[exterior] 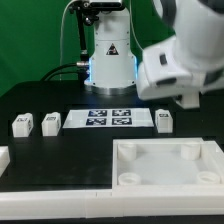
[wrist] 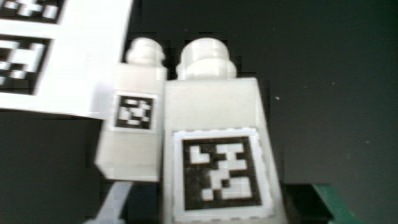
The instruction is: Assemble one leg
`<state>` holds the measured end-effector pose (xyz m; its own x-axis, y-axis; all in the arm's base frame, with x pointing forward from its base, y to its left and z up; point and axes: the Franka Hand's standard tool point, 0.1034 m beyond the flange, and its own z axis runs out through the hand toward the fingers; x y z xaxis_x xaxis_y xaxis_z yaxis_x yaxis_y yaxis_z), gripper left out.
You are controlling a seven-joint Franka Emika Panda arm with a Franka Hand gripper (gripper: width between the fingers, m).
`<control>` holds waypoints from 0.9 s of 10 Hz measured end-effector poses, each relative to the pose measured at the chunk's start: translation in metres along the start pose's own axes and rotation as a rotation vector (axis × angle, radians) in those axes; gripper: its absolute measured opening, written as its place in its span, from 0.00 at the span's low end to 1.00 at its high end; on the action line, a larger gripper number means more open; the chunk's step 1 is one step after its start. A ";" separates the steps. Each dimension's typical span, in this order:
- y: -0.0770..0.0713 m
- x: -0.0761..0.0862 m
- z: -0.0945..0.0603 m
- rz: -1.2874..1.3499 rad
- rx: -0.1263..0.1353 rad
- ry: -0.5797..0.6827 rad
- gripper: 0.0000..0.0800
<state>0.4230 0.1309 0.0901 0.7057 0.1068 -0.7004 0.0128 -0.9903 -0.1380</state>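
In the wrist view my gripper (wrist: pixel 222 203) holds one leg (wrist: pixel 217 140), a white blocky post with a black-and-white tag on its face. A finger (wrist: pixel 118 197) shows on each side of it, pressed against the leg. A second leg (wrist: pixel 132 108) lies right beside it, next to the marker board (wrist: pixel 36 50). In the exterior view that second leg (exterior: pixel 163 119) lies at the right end of the marker board (exterior: pixel 108 118). Two more legs (exterior: pixel 22 125) (exterior: pixel 50 122) lie to the left. The arm (exterior: pixel 180 65) hides most of the gripper and the held leg there.
The large white tray-like part (exterior: pixel 165 165) with round corner sockets lies at the front right. A white piece (exterior: pixel 3 157) shows at the exterior view's left edge. The robot base (exterior: pixel 108 55) stands behind the marker board.
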 end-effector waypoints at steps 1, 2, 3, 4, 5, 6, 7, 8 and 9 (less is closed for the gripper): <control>-0.002 -0.008 -0.012 0.006 -0.008 0.008 0.37; -0.010 -0.005 -0.017 0.014 -0.014 0.086 0.37; -0.008 0.001 -0.018 0.011 -0.017 0.212 0.37; -0.005 -0.002 -0.017 0.014 -0.023 0.280 0.37; -0.002 0.003 -0.026 -0.001 -0.029 0.397 0.37; 0.009 0.004 -0.050 -0.036 -0.035 0.485 0.37; 0.028 0.008 -0.081 -0.072 -0.036 0.551 0.37; 0.039 0.019 -0.117 -0.059 -0.026 0.666 0.37; 0.038 0.026 -0.141 -0.039 -0.005 0.752 0.37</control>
<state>0.5412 0.0839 0.1654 0.9981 0.0546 -0.0281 0.0499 -0.9876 -0.1491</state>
